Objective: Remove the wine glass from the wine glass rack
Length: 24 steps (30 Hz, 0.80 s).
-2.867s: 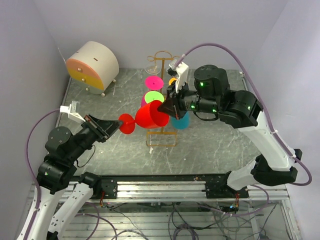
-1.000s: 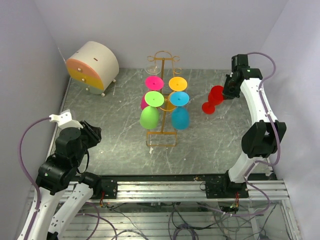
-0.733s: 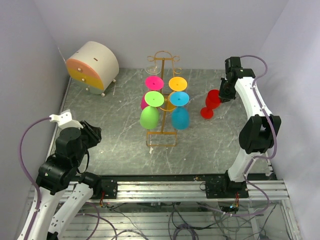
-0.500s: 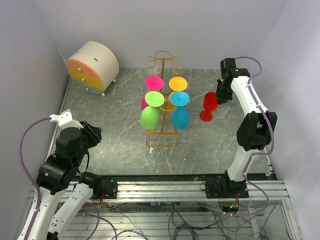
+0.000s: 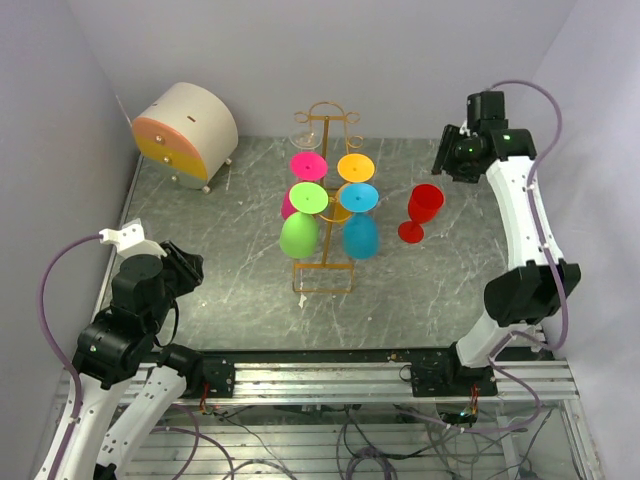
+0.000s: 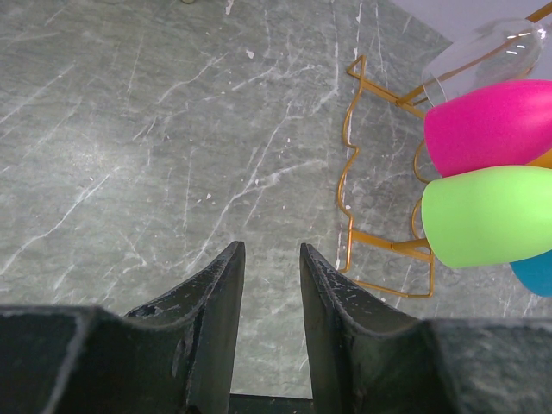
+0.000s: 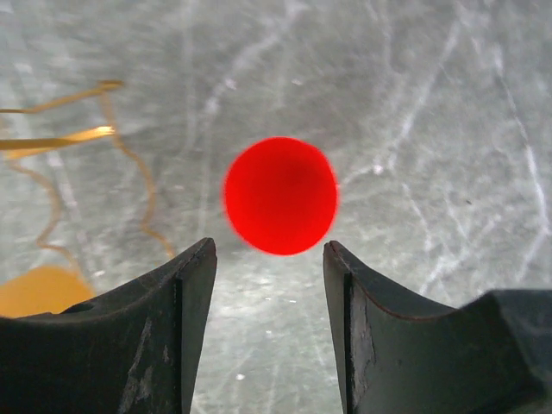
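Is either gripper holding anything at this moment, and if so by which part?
Nothing is held. The right gripper is open above the red glass, which stands alone on the table; the left gripper is open and empty.

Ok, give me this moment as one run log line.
red wine glass: upright on table, right of wine glass rack | right gripper: open, above glass | left gripper: open, empty

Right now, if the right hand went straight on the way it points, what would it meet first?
Probably the red wine glass, centred ahead of the right hand; depth is unclear.
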### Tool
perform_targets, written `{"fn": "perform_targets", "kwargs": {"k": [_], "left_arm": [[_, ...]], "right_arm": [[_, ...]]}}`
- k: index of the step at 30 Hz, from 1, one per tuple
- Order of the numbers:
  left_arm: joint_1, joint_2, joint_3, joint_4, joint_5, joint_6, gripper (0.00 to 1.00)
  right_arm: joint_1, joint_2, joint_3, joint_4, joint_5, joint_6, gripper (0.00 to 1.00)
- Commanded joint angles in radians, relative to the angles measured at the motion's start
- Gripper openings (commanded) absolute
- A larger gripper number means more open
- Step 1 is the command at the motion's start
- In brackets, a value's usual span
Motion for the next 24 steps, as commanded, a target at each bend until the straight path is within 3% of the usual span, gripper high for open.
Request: {"fn": "perform_targets", "kwargs": {"k": [1, 5, 9, 15, 24], "left_arm": [[-0.006, -0.001, -0.001, 0.009, -0.027, 0.000, 0.43], [-0.006, -0.001, -0.002, 0.009, -0.029, -0.001, 0.43], [-0.006, 0.000, 0.000, 0.004, -0.032, -0.005, 0.43], [-0.006, 0.000, -0.001, 0.004, -0.035, -0.007, 0.43], [-0.006, 0.002, -0.001, 0.001, -0.039, -0.011, 0.43]], "right_arm": [[0.011, -0.079, 0.066, 0.044, -0.217, 0.030, 0.53], [0.015, -0.132, 0.035, 0.162, -0.554, 0.091, 0.51], [0.029, -0.173, -0.042, 0.303, -0.764, 0.180, 0.49], [0.081, -0.171, -0.085, 0.386, -0.878, 0.218, 0.49], [0.131, -0.158, -0.105, 0.381, -0.841, 0.206, 0.47]]}}
